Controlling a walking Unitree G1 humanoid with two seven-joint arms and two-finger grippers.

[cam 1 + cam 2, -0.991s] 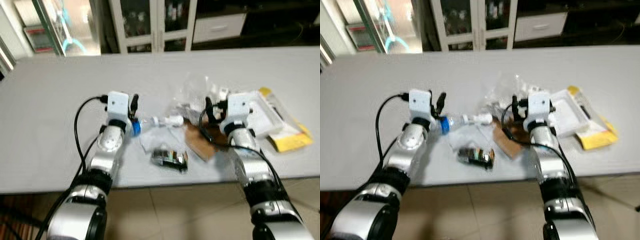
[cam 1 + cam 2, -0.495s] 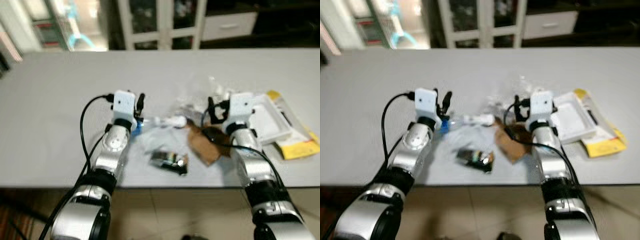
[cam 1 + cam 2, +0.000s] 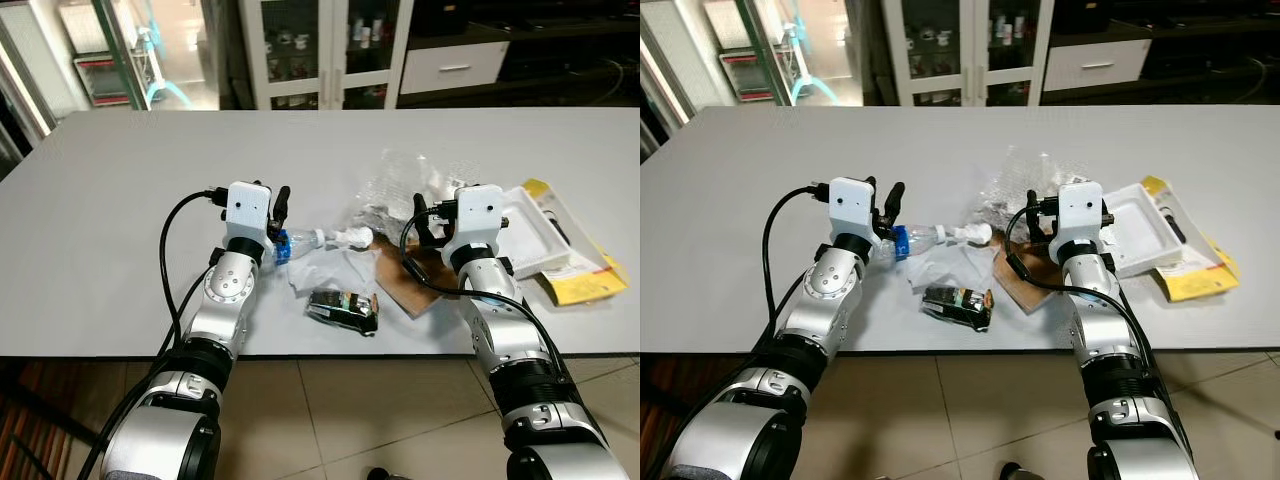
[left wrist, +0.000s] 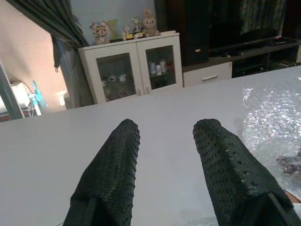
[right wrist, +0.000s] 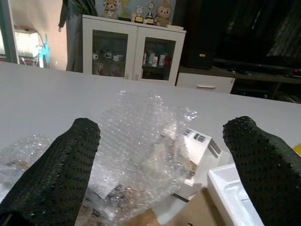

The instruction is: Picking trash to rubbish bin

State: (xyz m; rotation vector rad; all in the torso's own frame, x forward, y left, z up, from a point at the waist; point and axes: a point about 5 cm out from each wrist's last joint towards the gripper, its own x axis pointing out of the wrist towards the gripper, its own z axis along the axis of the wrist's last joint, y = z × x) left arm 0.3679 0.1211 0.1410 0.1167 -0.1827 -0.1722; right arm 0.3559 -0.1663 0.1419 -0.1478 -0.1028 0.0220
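Note:
Trash lies in a heap on the grey table (image 3: 120,200). There is a clear plastic bottle (image 3: 312,240) with a blue label, crumpled white paper (image 3: 325,268), a dark snack wrapper (image 3: 343,308), a brown cardboard piece (image 3: 412,288) and bubble wrap (image 3: 392,190). My left gripper (image 3: 278,208) hovers just left of the bottle's blue end, open, with nothing between its fingers (image 4: 115,165). Above the cardboard, my right gripper (image 5: 164,127) points at the bubble wrap (image 5: 146,141). It is wide open and holds nothing.
A white foam tray (image 3: 540,240) and a yellow package (image 3: 585,280) lie at the right of the heap. The table's front edge runs just below the wrapper, with tiled floor beneath. White cabinets (image 3: 325,50) stand beyond the table's far edge.
The camera has shifted a little and the picture has sharpened. Both grippers hold about the same places over the table, and the trash has not moved.

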